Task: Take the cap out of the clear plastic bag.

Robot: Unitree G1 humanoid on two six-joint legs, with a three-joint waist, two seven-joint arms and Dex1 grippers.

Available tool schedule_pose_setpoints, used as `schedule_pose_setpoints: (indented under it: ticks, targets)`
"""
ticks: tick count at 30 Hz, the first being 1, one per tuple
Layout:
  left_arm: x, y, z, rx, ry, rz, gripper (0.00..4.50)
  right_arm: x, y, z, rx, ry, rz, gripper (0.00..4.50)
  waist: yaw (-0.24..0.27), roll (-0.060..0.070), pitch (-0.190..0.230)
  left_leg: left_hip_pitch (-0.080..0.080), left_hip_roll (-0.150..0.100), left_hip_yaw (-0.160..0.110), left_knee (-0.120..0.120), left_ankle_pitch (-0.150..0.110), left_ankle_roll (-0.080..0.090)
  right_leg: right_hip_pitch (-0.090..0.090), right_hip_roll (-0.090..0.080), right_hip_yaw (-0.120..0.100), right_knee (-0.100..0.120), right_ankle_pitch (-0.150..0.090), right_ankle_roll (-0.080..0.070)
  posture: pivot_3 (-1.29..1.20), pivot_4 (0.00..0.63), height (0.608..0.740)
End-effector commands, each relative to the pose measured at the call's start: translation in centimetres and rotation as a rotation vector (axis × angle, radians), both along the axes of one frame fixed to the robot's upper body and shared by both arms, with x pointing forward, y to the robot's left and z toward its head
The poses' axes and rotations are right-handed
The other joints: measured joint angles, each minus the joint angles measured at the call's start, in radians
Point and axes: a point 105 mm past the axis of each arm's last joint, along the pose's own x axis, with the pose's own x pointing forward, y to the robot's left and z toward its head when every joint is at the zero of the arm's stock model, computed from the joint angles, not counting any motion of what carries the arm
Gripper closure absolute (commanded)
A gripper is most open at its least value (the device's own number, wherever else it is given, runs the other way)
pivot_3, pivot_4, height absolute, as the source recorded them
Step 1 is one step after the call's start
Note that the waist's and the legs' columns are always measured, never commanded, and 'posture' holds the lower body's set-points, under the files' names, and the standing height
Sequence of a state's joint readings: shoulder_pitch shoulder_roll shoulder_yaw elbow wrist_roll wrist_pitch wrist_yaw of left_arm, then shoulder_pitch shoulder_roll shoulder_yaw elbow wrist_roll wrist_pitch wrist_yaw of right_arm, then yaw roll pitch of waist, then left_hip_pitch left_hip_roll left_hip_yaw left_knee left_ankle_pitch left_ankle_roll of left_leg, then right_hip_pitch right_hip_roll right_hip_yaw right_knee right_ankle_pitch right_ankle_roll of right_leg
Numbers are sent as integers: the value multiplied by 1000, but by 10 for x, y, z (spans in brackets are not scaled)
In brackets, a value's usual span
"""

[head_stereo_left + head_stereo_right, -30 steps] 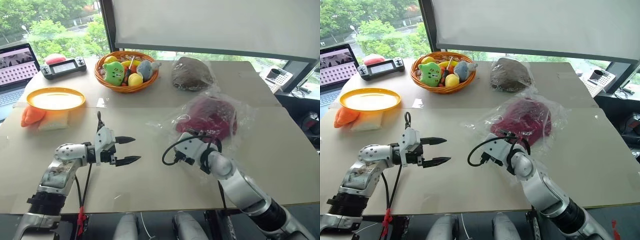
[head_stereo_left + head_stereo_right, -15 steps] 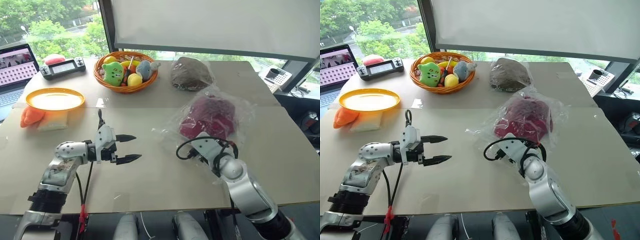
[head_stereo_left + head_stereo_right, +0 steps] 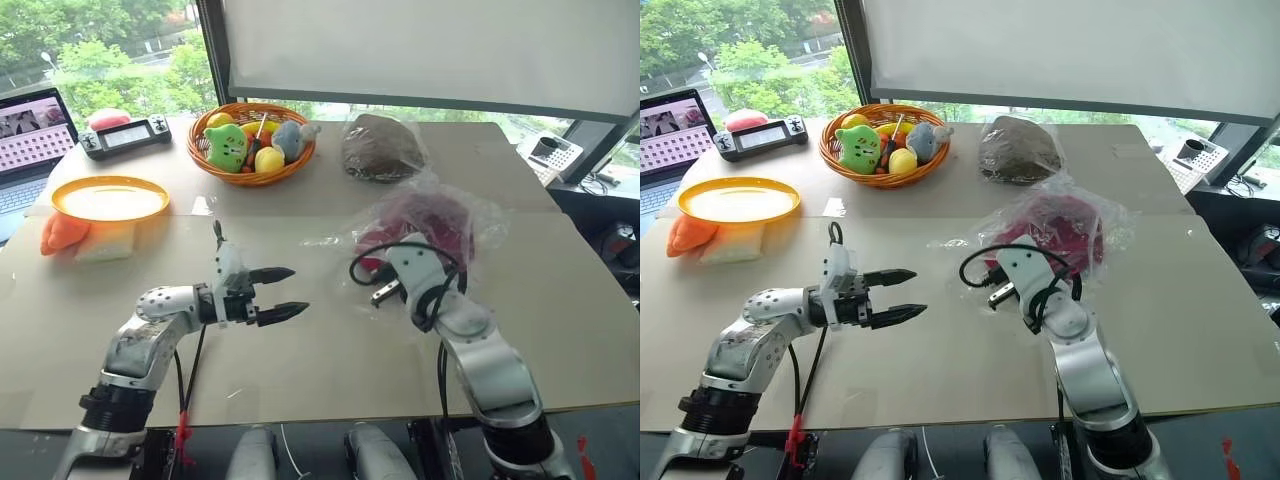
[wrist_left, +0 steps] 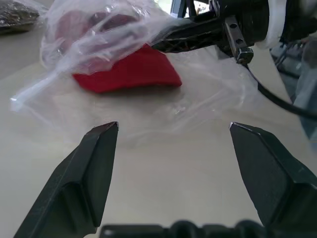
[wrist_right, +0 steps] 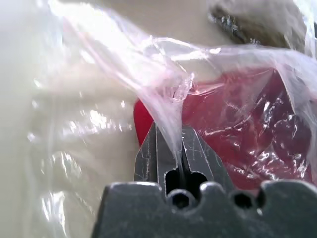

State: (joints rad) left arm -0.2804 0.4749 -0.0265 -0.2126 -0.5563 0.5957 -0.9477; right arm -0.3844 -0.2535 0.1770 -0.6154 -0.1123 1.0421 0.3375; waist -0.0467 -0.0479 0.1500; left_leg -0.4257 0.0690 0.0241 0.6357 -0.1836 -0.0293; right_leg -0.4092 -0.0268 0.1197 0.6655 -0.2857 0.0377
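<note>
Head view, table: a pale table point(image 3: 300, 370) with a window along its far side.
Head view, bag: the clear plastic bag point(image 3: 478, 222) lies right of centre, crinkled and glossy, with the cap point(image 3: 440, 222) inside as a dark red shape.
Head view, right gripper: the right gripper point(image 3: 378, 262) sits at the bag's near left edge, fingers pressed together on a pinch of the plastic, which is lifted a little there.
Head view, left gripper: the left gripper point(image 3: 285, 293) hovers left of the bag, apart from it, pointing toward it with fingers spread wide and nothing between them.
Head view, far side: a basket of plush toys point(image 3: 253, 142) at centre, a brown lump in its own clear wrap point(image 3: 382, 147) to its right.
Head view, left side: a yellow plate point(image 3: 110, 198), and a laptop point(image 3: 30, 140) at the far left edge.
Left wrist view: two spread black fingers point(image 4: 84, 178) frame the bag lying flat on the table, the cap's red brim showing through the film, and the right gripper's shut fingers above it.
Right wrist view: the shut fingers point(image 5: 171, 156) clamp a drawn-up fold of clear film, with red cap fabric just behind under the plastic.
</note>
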Motion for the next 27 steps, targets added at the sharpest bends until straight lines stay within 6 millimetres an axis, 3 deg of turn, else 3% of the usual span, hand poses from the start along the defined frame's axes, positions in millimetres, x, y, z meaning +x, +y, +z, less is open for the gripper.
schedule_pose_setpoints:
  ticks: [1,6,10,14,22,26,27]
  targets:
    - [2,-20,-1,-81,168,46,646,-2,12,19,125,-5,62,4479,1,0,0,0,0,0,0,0,0,0,0,0,0,0,0,0,150,740]
    - [14,-38,-22,-56,351,110,646,-2,23,22,170,20,104,4479,1,0,0,1,-1,-3,2,0,0,2,0,-2,1,0,0,0,150,740]
    - [27,-51,-31,-135,490,178,646,-4,25,21,161,27,123,4479,2,0,0,1,-1,-3,2,0,0,3,0,-2,0,0,0,0,150,740]
    - [45,-57,-58,-104,649,313,646,-6,27,25,160,12,148,4479,1,0,0,1,-2,-4,2,0,0,3,0,-2,0,0,0,0,150,740]
    - [68,-98,-64,-279,896,405,646,-10,36,29,141,-14,182,4479,7,0,-1,4,-5,-8,3,0,0,8,0,-2,-2,0,3,0,150,740]
    - [70,-111,-64,-288,913,422,646,-10,33,28,129,-18,172,4479,1,1,-3,4,-5,-10,3,0,0,9,0,-2,-2,0,3,0,150,740]
    - [70,-112,-63,-292,913,418,913,-10,33,27,125,-18,169,4496,0,1,-3,6,-5,-10,3,0,-1,11,0,-2,-2,0,3,0,150,740]
